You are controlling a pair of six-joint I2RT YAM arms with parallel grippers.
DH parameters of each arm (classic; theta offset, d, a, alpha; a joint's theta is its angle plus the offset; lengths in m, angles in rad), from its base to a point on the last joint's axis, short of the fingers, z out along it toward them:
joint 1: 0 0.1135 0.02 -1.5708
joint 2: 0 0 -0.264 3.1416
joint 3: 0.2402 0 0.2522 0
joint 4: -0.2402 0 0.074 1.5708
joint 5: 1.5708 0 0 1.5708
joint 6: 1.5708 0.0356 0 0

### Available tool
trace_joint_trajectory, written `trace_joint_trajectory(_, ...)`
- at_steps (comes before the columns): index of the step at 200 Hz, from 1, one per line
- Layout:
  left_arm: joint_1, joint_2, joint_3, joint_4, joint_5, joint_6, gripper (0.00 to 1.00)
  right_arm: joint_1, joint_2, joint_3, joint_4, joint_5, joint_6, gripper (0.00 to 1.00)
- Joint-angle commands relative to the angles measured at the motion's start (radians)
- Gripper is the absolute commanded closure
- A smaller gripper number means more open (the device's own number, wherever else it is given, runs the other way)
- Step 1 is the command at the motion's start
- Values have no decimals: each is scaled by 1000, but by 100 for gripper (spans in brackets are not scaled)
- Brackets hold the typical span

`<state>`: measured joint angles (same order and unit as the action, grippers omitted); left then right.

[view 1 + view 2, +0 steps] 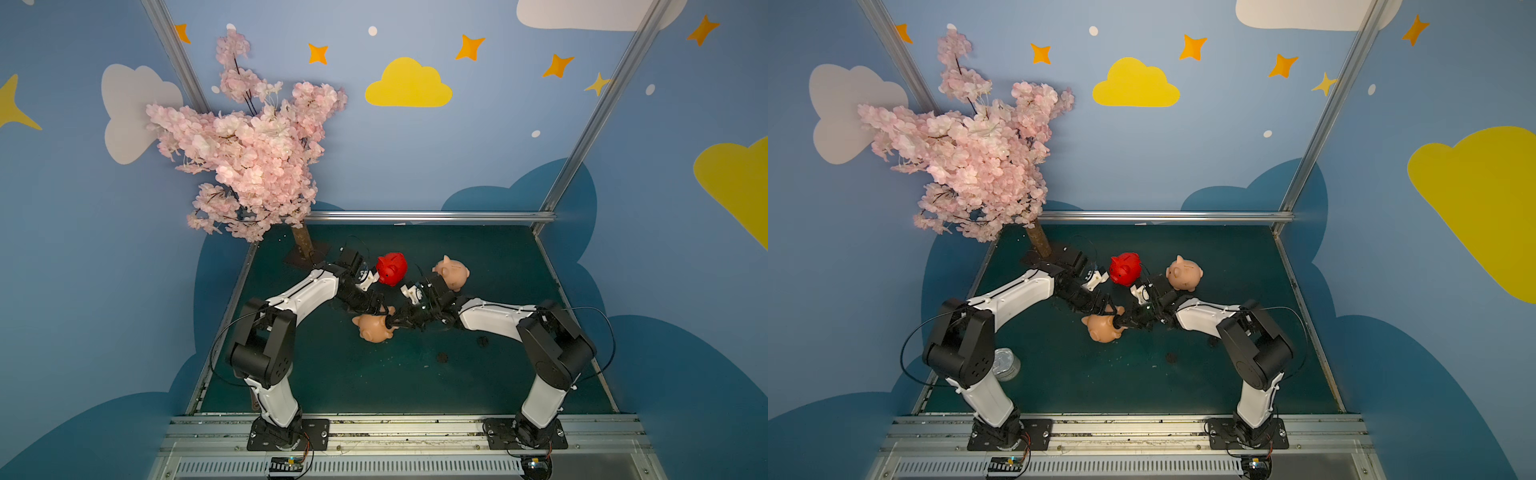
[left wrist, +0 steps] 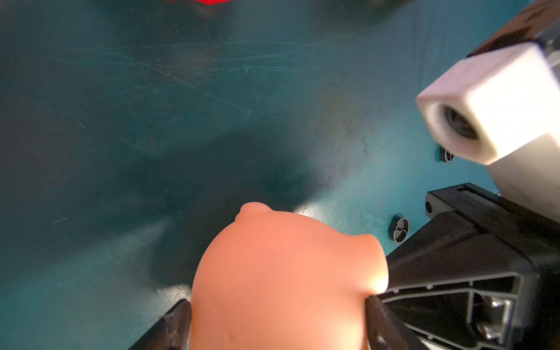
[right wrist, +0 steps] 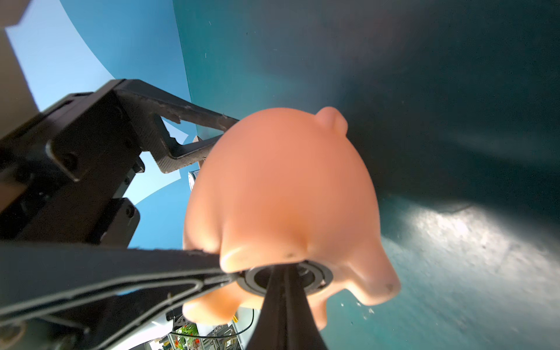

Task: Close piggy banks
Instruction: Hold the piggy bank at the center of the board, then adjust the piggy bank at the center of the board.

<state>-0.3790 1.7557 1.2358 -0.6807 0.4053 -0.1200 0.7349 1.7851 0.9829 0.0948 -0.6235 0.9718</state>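
The left claw [image 2: 277, 312] grips a peach pig [image 1: 372, 328] at mid-table, one finger on each flank. The right claw [image 3: 283, 271] is fully closed, and its tips sit in a dark ring [image 3: 254, 280] seated in that pig's belly hole.

Count: three piggy banks (two peach, one red) and two loose plugs [image 1: 442, 356] [image 1: 482, 341] on the table [image 1: 353, 386], near right.

The gripped pig's belly faces right. Its long axis cannot be determined. The red pig [image 1: 391, 269] and the second peach pig [image 1: 453, 272] sit farther back, with the red one on the left.
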Motion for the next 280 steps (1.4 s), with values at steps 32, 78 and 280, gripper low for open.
trace_joint_trajectory(32, -26, 47, -22, -62, -52, 0, 14, 14, -18, 12, -56, -26, 19, 100)
trace_joint_trajectory(78, -31, 53, -14, -78, -83, 1, 14, 11, -24, 19, -69, -44, -3, 100)
trace_joint_trajectory(280, -200, 15, 117, -228, -283, -47, 1, -116, -355, -62, -404, 94, -252, 84)
